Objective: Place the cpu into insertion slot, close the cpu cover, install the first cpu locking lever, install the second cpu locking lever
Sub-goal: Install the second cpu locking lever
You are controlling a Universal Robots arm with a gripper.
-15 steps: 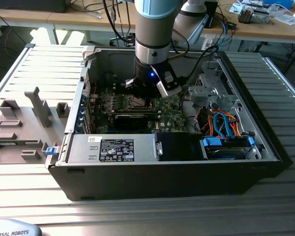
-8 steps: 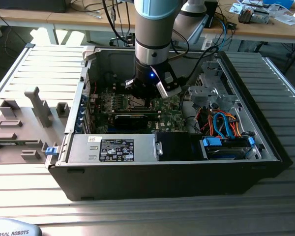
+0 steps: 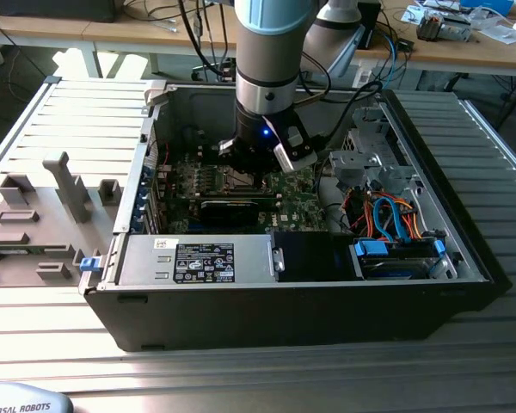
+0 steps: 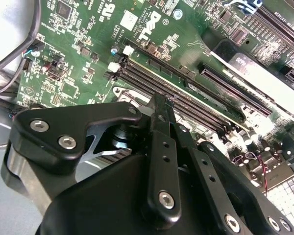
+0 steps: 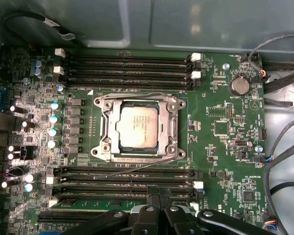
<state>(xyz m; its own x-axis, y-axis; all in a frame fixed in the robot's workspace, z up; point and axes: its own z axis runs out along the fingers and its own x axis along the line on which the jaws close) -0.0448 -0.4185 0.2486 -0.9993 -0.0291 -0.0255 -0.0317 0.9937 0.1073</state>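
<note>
Silver cpu (image 5: 140,127) is sitting in the slot (image 5: 104,128) with the cover (image 5: 172,128) down in the first wrist view; one lever (image 5: 142,169) is looking unlatched. Second wrist view: gripper (image 4: 159,105) fingers pinched together, empty. Exterior view: gripper (image 3: 256,165) is hovering over the board (image 3: 297,211).

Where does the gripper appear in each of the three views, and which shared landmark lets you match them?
Exterior view: the gripper hangs inside the open case, over the green circuit board.
Second wrist view: the gripper is in the foreground, its tip over the board's long black slots.
First wrist view: the gripper has its tip by the long black slots, beside the cpu.
Shared landmark: the green circuit board.
</note>
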